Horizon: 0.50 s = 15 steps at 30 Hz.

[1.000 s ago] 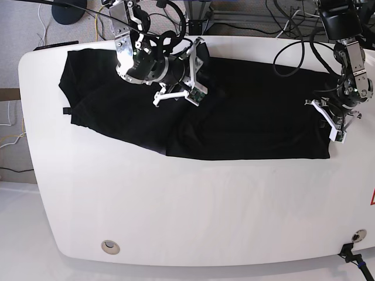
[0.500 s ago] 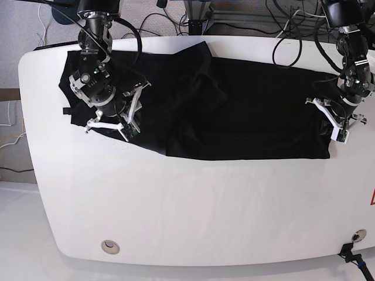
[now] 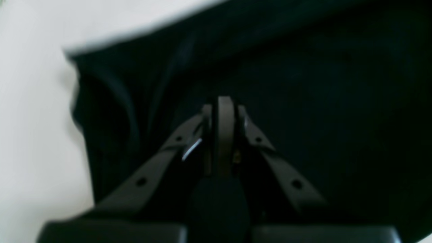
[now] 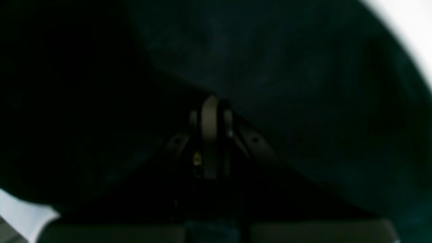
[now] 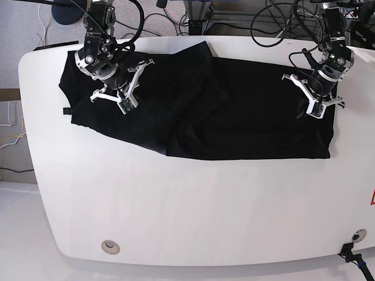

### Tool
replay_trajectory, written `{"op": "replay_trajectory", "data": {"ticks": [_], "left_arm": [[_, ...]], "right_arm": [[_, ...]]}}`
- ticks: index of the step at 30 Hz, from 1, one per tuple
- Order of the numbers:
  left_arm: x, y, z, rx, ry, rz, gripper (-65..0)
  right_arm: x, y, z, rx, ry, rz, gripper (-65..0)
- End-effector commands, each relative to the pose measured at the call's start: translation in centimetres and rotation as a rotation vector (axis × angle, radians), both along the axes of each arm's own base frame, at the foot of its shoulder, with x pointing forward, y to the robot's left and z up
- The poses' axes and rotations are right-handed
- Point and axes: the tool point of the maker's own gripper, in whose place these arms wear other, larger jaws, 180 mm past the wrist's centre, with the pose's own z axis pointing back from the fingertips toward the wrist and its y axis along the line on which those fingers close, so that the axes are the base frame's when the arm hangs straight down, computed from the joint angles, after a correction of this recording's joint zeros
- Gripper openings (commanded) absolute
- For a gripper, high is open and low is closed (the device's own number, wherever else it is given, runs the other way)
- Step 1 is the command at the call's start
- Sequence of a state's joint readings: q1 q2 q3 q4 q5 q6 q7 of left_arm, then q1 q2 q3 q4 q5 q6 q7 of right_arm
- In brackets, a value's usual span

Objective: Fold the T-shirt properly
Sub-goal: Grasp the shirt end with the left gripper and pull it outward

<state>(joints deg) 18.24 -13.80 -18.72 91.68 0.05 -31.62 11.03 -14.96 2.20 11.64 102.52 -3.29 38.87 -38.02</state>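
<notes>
The black T-shirt (image 5: 246, 111) lies spread over the far half of the white table (image 5: 187, 205), plain side up, its near part folded over. My right gripper (image 5: 120, 82) is down on the shirt's left end by the sleeve. In the right wrist view, that gripper (image 4: 211, 99) has its fingers together at a ridge of the T-shirt (image 4: 287, 67). My left gripper (image 5: 307, 96) is above the shirt's right end, clear of the cloth. The left wrist view shows this gripper (image 3: 222, 101) shut over the T-shirt (image 3: 337, 84).
Cables and stand bases crowd the floor beyond the table's far edge. A round metal grommet (image 5: 109, 246) sits in the near left of the table. A black connector (image 5: 351, 254) is at the near right corner. A small black tab (image 5: 65, 110) sticks out at the shirt's left edge.
My right gripper swung from the shirt's middle to its left end and closed there. My left gripper stayed shut and shifted from the right hem edge farther back and inward.
</notes>
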Motion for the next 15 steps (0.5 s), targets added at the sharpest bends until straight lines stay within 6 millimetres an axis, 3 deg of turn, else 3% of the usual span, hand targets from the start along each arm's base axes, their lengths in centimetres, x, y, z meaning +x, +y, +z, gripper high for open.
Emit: {"op": "replay_trajectory", "data": {"ticks": [1, 7, 15], "left_arm": [[-0.2, 1.1, -0.7, 0.005, 0.017, 0.022, -65.0], [-2.3, 3.4, -4.4, 0.008, 0.134, 0.063, -65.0], [-2.8, 4.7, -5.0, 0.028, 0.161, 0.072, -65.0]], "right_arm": [[0.5, 0.0, -0.3, 0.029, -0.018, -0.001, -65.0], [2.2, -2.0, -1.9, 0.022, -0.010, -0.001, -65.0], [5.3, -3.5, -1.9, 0.023, -0.037, -0.009, -65.0]]}}
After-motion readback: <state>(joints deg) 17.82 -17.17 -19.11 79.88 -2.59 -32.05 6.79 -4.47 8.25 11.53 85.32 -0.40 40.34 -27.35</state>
